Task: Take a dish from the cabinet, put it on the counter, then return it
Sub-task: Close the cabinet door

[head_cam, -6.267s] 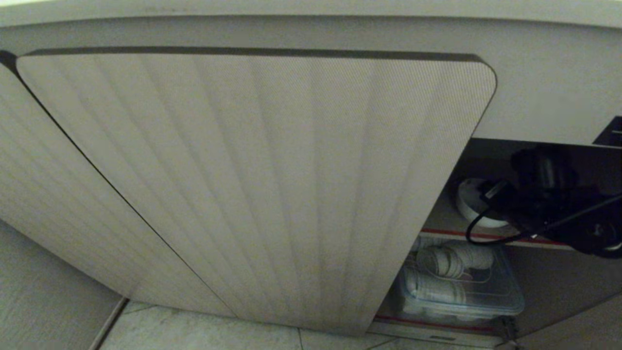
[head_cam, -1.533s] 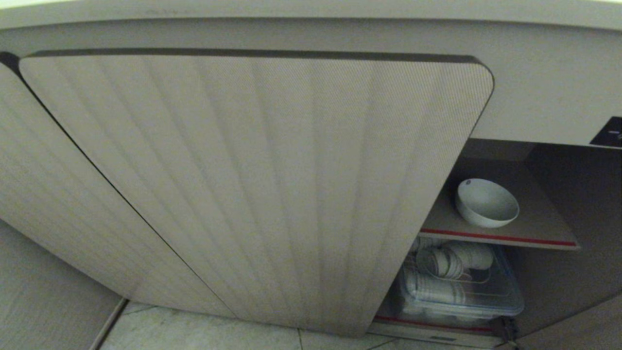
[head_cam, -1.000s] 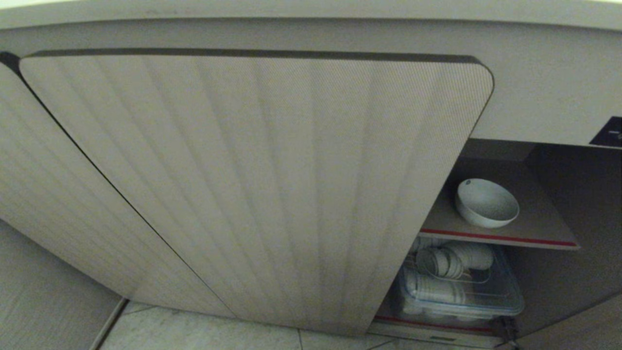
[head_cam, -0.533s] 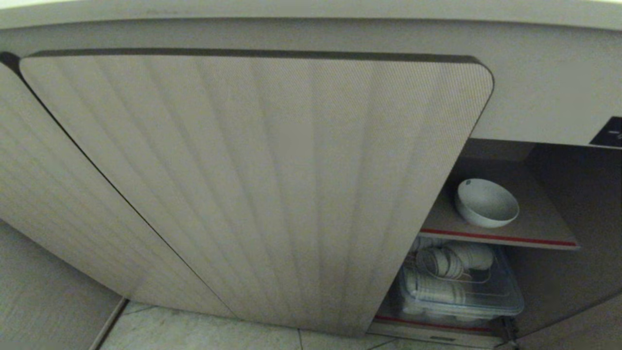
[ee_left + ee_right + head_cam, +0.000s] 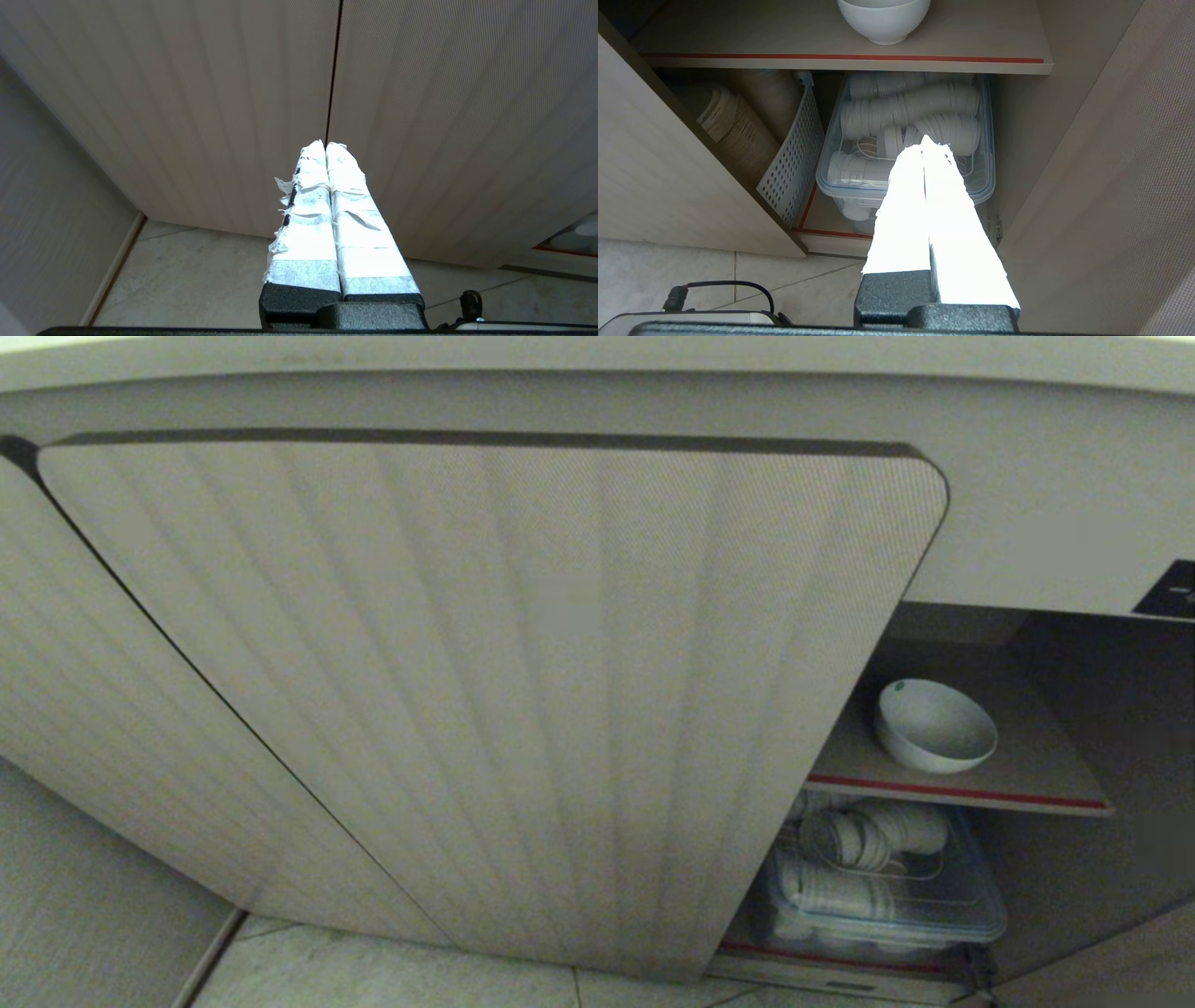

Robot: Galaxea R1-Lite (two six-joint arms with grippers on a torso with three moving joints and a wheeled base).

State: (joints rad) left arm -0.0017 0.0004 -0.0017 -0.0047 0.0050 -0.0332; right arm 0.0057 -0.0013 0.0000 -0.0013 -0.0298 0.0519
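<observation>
The dish [image 5: 935, 725], a small white bowl, sits upright on the cabinet's red-edged inner shelf [image 5: 1036, 775]; its lower half also shows on that shelf [image 5: 738, 32] as the dish [image 5: 883, 21] in the right wrist view. The cabinet [image 5: 485, 691] has ribbed beige doors, and its right side stands open. Neither arm shows in the head view. My right gripper [image 5: 930, 142] is shut and empty, low outside the cabinet opening, well short of the dish. My left gripper [image 5: 325, 144] is shut and empty, facing the seam between two closed doors. Only the counter's front edge [image 5: 597, 353] shows along the top.
Below the shelf stands a clear plastic box [image 5: 882, 896] of stacked white cups, also seen as the box [image 5: 836, 182]. Beside it is a perforated white basket [image 5: 794, 163] holding brown paper items. An open door panel [image 5: 1125, 186] rises at one side. Tiled floor [image 5: 392, 980] lies below.
Several seconds ago my right arm reached over the dish on the shelf; it has since drawn back out of the head view. Over the last second and a half nothing has moved.
</observation>
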